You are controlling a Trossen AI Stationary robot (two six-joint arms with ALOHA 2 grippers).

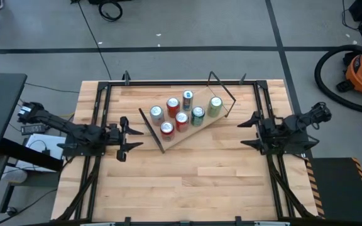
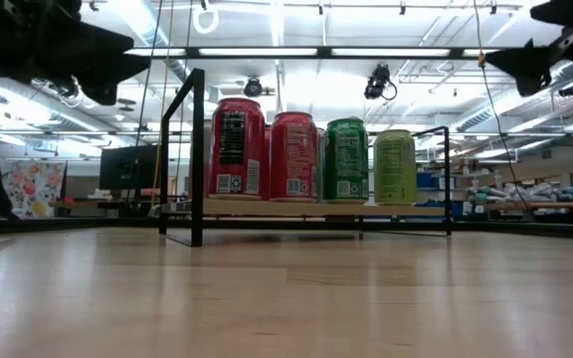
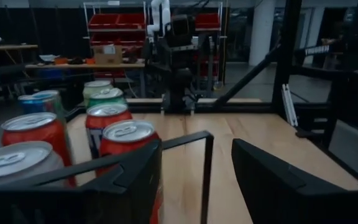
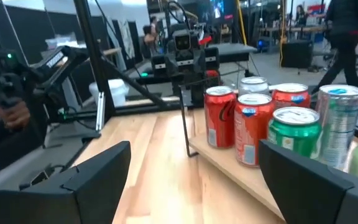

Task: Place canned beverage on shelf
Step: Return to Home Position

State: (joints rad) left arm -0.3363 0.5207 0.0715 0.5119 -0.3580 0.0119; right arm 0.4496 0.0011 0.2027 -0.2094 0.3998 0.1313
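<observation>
left gripper [image 1: 126, 136] and right gripper [image 1: 247, 131] both released, empty; shelf [image 1: 191, 136] lies between them, nearer left fingers.

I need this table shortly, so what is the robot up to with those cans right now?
Neither arm holds anything. Seven cans stand upright on the shelf, which sits at an angle in the middle of the table. They run from a silver can to a light green can. The left gripper hangs open and empty beside the shelf's left end. The right gripper hangs open and empty off to the shelf's right. The stocking looks finished.
</observation>
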